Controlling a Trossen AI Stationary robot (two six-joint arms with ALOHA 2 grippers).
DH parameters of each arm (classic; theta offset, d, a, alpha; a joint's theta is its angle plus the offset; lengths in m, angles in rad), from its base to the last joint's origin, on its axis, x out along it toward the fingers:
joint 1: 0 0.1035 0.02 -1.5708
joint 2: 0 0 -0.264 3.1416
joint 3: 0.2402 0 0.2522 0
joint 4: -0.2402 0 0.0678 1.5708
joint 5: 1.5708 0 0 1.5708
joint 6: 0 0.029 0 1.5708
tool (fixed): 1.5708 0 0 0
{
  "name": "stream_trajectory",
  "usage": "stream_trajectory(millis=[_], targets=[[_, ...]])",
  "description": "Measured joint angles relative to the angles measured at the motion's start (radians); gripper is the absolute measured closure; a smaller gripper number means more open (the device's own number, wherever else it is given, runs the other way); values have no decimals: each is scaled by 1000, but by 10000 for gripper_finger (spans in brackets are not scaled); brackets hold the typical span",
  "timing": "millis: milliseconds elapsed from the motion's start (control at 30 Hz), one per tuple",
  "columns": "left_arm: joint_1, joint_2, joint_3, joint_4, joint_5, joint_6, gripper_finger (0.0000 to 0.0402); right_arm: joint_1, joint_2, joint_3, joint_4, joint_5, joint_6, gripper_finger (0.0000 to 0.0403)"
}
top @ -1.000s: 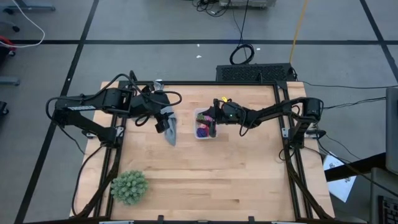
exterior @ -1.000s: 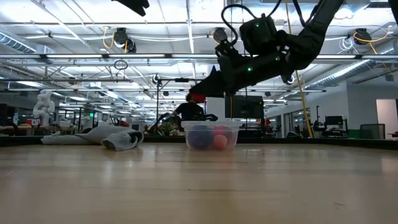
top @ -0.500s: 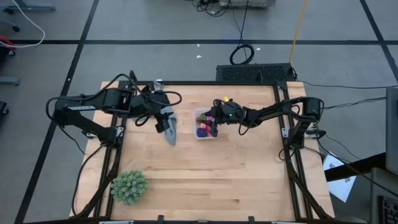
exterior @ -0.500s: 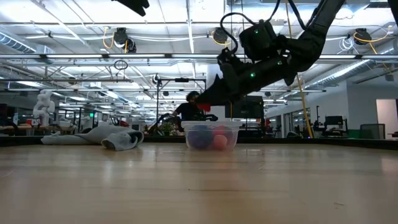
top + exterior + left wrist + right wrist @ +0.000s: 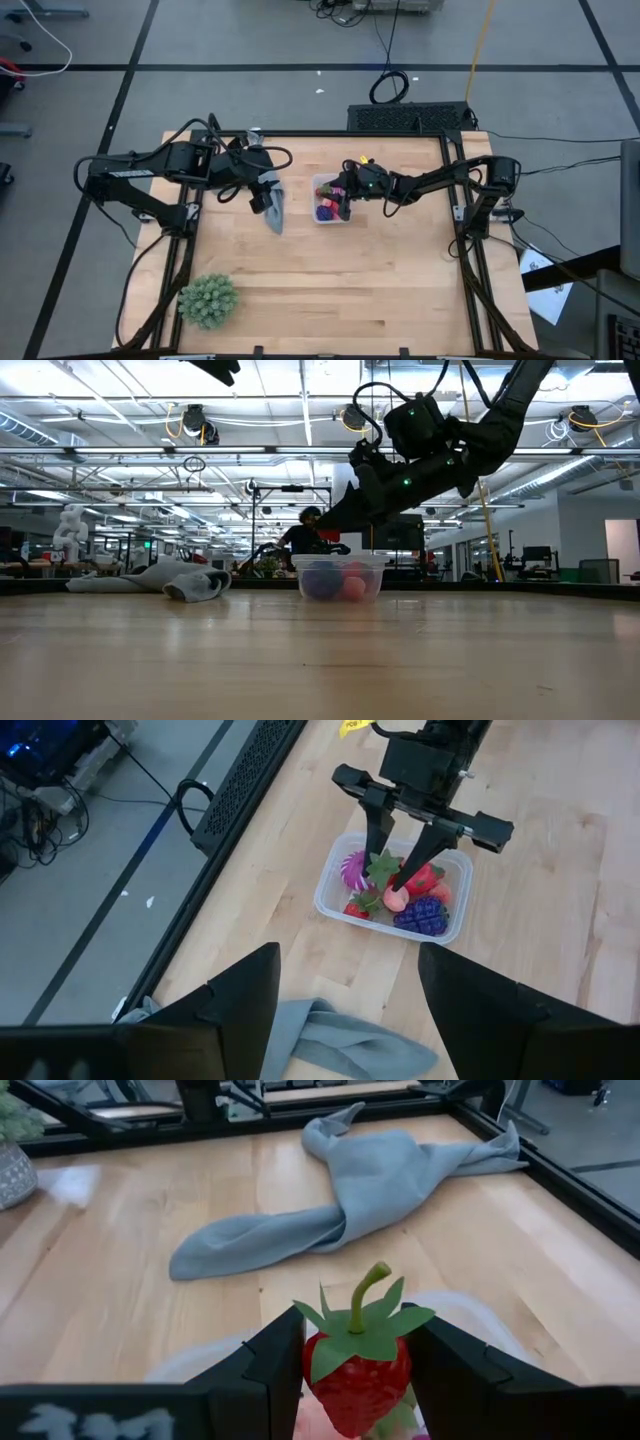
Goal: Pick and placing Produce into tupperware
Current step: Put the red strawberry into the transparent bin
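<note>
The clear tupperware (image 5: 328, 200) (image 5: 330, 898) stands on the table's far middle. In it lie a magenta spiky fruit (image 5: 352, 870), a dark blue-purple one (image 5: 420, 915), a pink one (image 5: 397, 900) and small red berries (image 5: 357, 908). My right gripper (image 5: 343, 197) (image 5: 325, 528) reaches over its rim from the table's right, shut on a red strawberry (image 5: 355, 1375) with a green leaf crown (image 5: 383, 869). My left gripper (image 5: 268, 198) hangs open above the grey cloth (image 5: 275, 215), holding nothing. My right gripper pinches the strawberry's red body by its two sides (image 5: 318, 1370) between its two fingers (image 5: 275, 1355). The fingers come from the table's right, nearly level and slanting a little down. The strawberry sits upright, stem up, lifted just above the fruits in the tupperware.
The grey cloth (image 5: 330, 1200) (image 5: 180, 580) lies crumpled left of the tupperware, under my left gripper. A green plant in a grey pot stands at the near left corner. Bare wood takes up the table's middle, near side and right.
My right gripper has tipped its fingers a little downward, bringing the strawberry lower, toward the tupperware's rim. It stays shut on the strawberry.
</note>
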Motion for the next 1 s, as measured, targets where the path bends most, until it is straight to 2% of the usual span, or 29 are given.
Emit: stream_trajectory(millis=[433,867,1000], targets=[[0,0,0,0,0,0,158,-26,0,0,-14,-2,-13,254],[0,0,0,1,0,0,158,-32,1,50,3,-59,-5,254],[0,0,0,1,0,0,158,-32,36,50,-6,-76,6,254]])
